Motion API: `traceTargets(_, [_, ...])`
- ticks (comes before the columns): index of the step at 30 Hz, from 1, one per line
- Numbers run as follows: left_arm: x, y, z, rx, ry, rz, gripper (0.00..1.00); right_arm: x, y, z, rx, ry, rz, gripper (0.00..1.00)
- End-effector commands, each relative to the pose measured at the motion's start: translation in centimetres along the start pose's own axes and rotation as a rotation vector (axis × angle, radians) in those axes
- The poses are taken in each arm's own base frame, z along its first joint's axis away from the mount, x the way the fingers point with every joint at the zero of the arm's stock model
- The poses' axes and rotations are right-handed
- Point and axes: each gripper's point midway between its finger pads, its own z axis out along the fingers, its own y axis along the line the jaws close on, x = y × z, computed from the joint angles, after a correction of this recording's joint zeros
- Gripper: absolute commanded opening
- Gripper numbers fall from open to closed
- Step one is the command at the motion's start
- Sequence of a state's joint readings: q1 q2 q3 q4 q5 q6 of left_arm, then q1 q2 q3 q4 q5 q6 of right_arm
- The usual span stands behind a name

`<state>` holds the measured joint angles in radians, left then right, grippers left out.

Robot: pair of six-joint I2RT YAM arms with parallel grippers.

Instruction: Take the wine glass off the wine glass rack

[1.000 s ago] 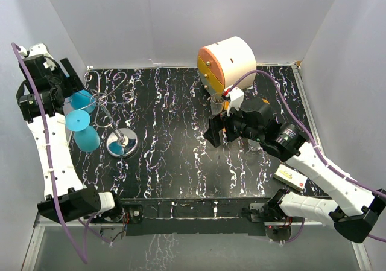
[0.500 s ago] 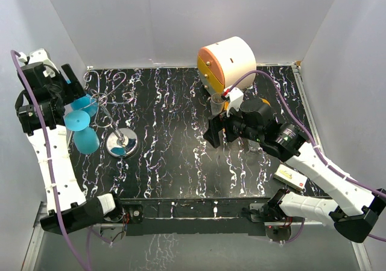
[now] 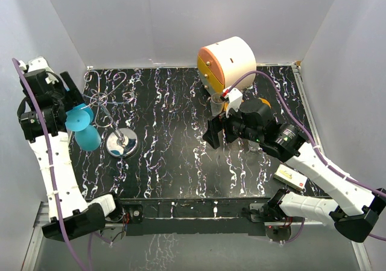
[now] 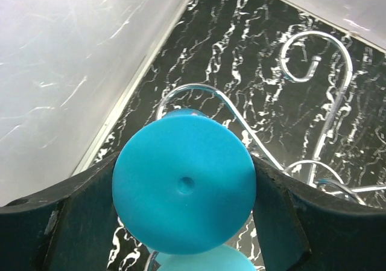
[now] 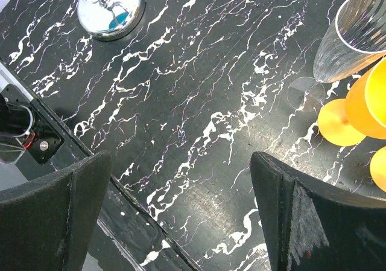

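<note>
A blue wine glass hangs upside down at the left side of the chrome wine glass rack [image 3: 104,109]. Its round foot [image 3: 77,119] is on top and its bowl [image 3: 88,139] below. The rack's shiny disc base [image 3: 122,143] stands on the black table. My left gripper [image 3: 67,110] is closed on the foot of a second blue glass. In the left wrist view the foot [image 4: 184,183] fills the gap between the fingers of that gripper [image 4: 185,162], with the rack's curled arms [image 4: 313,54] behind. My right gripper [image 3: 214,132] is open and empty over mid-table, also in its wrist view [image 5: 181,162].
A round white-and-orange drawer cabinet [image 3: 229,60] stands at the back. A clear glass [image 3: 217,104] stands before it, by orange pieces [image 5: 338,123]. A small white box [image 3: 291,175] lies at the right front. The left wall is close behind my left arm.
My left gripper has moved a little, holding the second blue glass. The hanging glass, the rack and my right arm have stayed put.
</note>
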<state>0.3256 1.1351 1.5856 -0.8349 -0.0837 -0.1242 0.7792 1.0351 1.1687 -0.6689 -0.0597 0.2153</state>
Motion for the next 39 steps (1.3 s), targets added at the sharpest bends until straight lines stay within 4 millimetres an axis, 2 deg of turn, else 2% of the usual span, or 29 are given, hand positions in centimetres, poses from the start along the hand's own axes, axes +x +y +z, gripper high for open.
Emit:
traceTargets(1, [0.0, 2.6, -1.3, -0.141, -0.028, -0.025, 0.63, -2.5, 1.1, -0.6, -0.038, -0.088, -0.007, 0.98])
traceTargets(6, [-0.5, 4.3, -1.5, -0.251, -0.043, -0.055, 0.63, -2.7, 1.2, -0.6, -0.039, -0.090, -0.005, 0.98])
traceTargets(9, [-2.2, 4.9, -1.2, -0.289, -0.101, -0.069, 0.64, -2.9, 1.2, -0.6, -0.038, -0.093, -0.003, 0.98])
traceTargets(15, [-6.2, 4.8, 1.0, -0.306, -0.197, -0.076, 0.63, -4.0, 1.1, -1.2, -0.026, -0.125, 0.012, 0.98])
traceTargets(17, [-8.0, 4.1, 1.6, -0.271, -0.248, -0.085, 0.62, -4.2, 1.0, -1.3, -0.017, -0.132, 0.020, 0.98])
traceTargets(20, [-11.8, 1.6, 2.2, -0.139, -0.353, -0.114, 0.62, -4.6, 1.1, -1.2, -0.014, -0.149, 0.040, 0.98])
traceTargets(23, [-16.0, -1.0, 1.7, 0.000, -0.460, -0.164, 0.60, -5.5, 1.1, -1.2, -0.009, -0.176, 0.061, 0.98])
traceTargets(25, [-18.8, -2.8, 0.2, 0.103, -0.541, -0.196, 0.60, -6.2, 1.1, -1.2, -0.005, -0.197, 0.073, 0.98])
traceTargets(26, [-19.7, -3.9, 0.5, 0.164, -0.555, -0.210, 0.61, -6.7, 1.2, -1.2, -0.006, -0.211, 0.081, 0.98])
traceTargets(27, [-20.7, -5.2, -0.2, 0.239, -0.581, -0.228, 0.61, -7.1, 1.3, -1.3, -0.007, -0.224, 0.088, 0.98])
traceTargets(30, [-23.0, -9.2, -3.3, 0.506, -0.637, -0.302, 0.61, -8.7, 1.8, -1.3, -0.026, -0.276, 0.121, 0.98])
traceTargets(34, [-23.8, -14.3, -8.4, 0.915, -0.601, -0.424, 0.60, -12.0, 3.1, -1.4, -0.089, -0.373, 0.159, 0.98])
traceTargets(36, [-23.6, -16.0, -11.1, 1.116, -0.576, -0.475, 0.60, -14.4, 4.1, -1.5, -0.134, -0.431, 0.176, 0.98])
traceTargets(38, [-22.4, -17.2, -12.0, 1.271, -0.489, -0.536, 0.60, -17.0, 4.9, -1.5, -0.184, -0.478, 0.185, 0.98])
traceTargets(39, [-21.7, -17.4, -13.7, 1.341, -0.463, -0.560, 0.60, -18.8, 5.2, -1.9, -0.214, -0.512, 0.190, 0.98])
